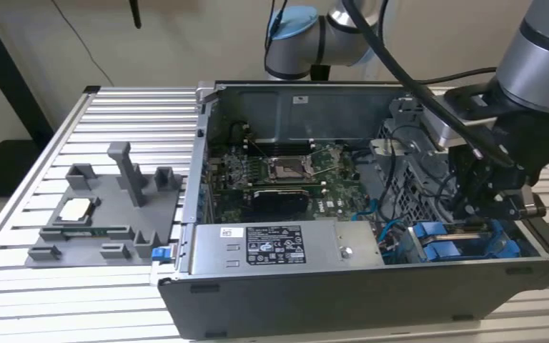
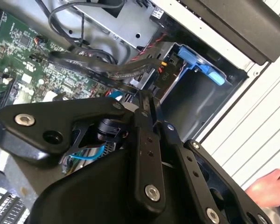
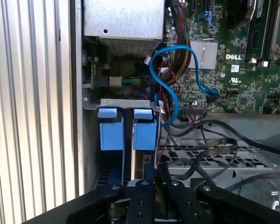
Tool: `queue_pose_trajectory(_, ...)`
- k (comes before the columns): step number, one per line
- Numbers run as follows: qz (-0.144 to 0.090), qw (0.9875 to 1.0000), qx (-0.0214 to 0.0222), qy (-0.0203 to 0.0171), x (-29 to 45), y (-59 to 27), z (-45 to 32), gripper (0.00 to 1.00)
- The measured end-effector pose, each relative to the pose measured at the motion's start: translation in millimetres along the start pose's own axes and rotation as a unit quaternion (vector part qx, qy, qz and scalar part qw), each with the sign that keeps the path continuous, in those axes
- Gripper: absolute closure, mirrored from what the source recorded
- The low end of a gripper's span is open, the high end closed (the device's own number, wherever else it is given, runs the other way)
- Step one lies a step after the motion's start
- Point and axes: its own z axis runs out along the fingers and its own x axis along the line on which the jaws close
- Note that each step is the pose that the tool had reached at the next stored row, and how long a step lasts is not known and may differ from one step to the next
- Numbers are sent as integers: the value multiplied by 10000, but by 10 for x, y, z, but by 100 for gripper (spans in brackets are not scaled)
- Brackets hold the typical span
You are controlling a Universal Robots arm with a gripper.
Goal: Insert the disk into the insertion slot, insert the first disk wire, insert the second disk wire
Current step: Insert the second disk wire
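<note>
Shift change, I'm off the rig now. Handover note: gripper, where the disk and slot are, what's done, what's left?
Gripper: down inside the case at the drive bay corner, fingers close together over the carrier; whether it grips anything cannot be told.
Disk: blue carrier tabs sit in the insertion slot, so it looks seated.
Blue data cable: loops loose from the motherboard toward the bay.
Done: disk insertion, apparently.
Left: both disk wires, no connection visible.
A person's hand is beside the case.

Slatted metal table (image 1: 26,286) carries computer case (image 1: 351,300), grey fixture tray (image 1: 103,214)
</note>
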Motion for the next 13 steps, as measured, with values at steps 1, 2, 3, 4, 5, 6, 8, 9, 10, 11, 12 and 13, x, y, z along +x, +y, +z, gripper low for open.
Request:
queue_pose_trajectory(1,-1,10000,4,1,3,-2,5,84)
queue_pose_trajectory(2,-2,10000,9,3,7,-4,10,84)
queue_pose_trajectory(3,-2,10000,15,4,10,-5,17,84)
queue_pose_trajectory(4,-2,10000,21,5,14,-6,23,84)
queue_pose_trajectory(5,-3,10000,26,7,18,-8,27,84)
queue_pose_trajectory(6,-3,10000,31,9,22,-9,31,84)
queue_pose_trajectory(8,-5,10000,45,14,25,-9,42,84)
queue_pose_trajectory(9,-6,10000,51,15,26,-8,47,84)
queue_pose_trajectory(10,-6,10000,56,17,27,-7,52,84)
queue_pose_trajectory(11,-7,10000,59,19,27,-7,55,84)
queue_pose_trajectory(12,-7,10000,59,20,27,-7,55,84)
queue_pose_trajectory(13,-7,10000,59,20,27,-7,55,84)
